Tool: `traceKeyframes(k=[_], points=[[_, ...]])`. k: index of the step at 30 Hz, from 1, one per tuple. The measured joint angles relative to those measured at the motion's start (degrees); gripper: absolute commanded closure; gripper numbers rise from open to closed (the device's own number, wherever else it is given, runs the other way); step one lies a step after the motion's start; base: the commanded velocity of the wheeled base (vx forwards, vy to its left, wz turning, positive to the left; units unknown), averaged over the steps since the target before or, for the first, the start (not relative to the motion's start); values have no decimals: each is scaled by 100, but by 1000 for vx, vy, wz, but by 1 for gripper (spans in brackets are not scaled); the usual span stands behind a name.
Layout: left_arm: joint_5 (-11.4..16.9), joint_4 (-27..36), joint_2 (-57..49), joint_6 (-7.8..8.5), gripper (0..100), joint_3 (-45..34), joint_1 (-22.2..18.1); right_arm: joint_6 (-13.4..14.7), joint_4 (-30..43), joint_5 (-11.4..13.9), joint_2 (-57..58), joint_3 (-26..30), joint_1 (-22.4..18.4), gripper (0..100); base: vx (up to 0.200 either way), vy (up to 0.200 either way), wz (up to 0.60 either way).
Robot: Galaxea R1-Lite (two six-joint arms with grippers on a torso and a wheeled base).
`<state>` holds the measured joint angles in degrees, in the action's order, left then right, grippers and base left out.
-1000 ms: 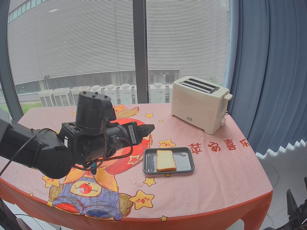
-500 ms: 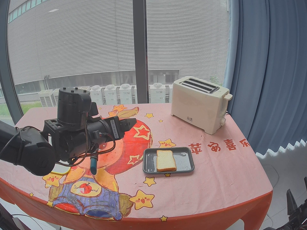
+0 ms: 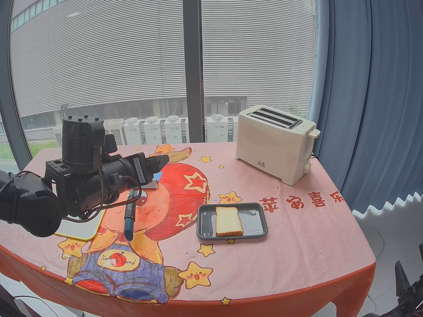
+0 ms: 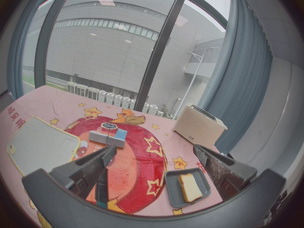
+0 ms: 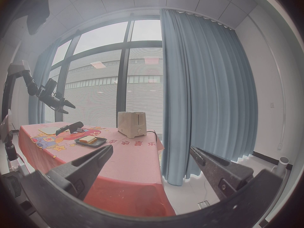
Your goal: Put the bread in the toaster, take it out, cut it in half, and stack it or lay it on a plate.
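The soft, square slice of bread lay flat in a dark tray with rounded corners, on the pink cartoon tablecloth. The smooth cream toaster, a box with two long slots on top, stood well apart behind it. The left gripper hung above the cloth near a dark-handled knife, its fingers spread wide and empty. The right gripper was off beside the table, also spread wide and empty.

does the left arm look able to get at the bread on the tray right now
Probably yes. The left gripper hangs open above the table, left of the tray, and nothing stands between it and the bread, which lies flat and uncovered.
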<state>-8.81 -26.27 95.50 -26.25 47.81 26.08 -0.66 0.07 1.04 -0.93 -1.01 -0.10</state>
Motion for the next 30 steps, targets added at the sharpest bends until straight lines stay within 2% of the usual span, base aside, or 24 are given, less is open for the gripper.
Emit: traceKeyframes(k=[3,10,15,26,30], points=[[0,-2,-57,104,0,-38,-78,-2,2,0,0,0,0,0,0,0,0],[-2,0,-204,184,0,-162,-251,-2,0,0,0,0,0,0,0,0,0],[0,-5,-344,400,0,-311,-474,-2,2,0,0,5,0,0,0,0,0],[17,-9,-614,457,0,-536,-877,0,2,0,0,0,0,0,0,0,0],[11,-11,-717,692,0,-683,-951,-2,2,-2,0,0,0,0,0,0,0]])
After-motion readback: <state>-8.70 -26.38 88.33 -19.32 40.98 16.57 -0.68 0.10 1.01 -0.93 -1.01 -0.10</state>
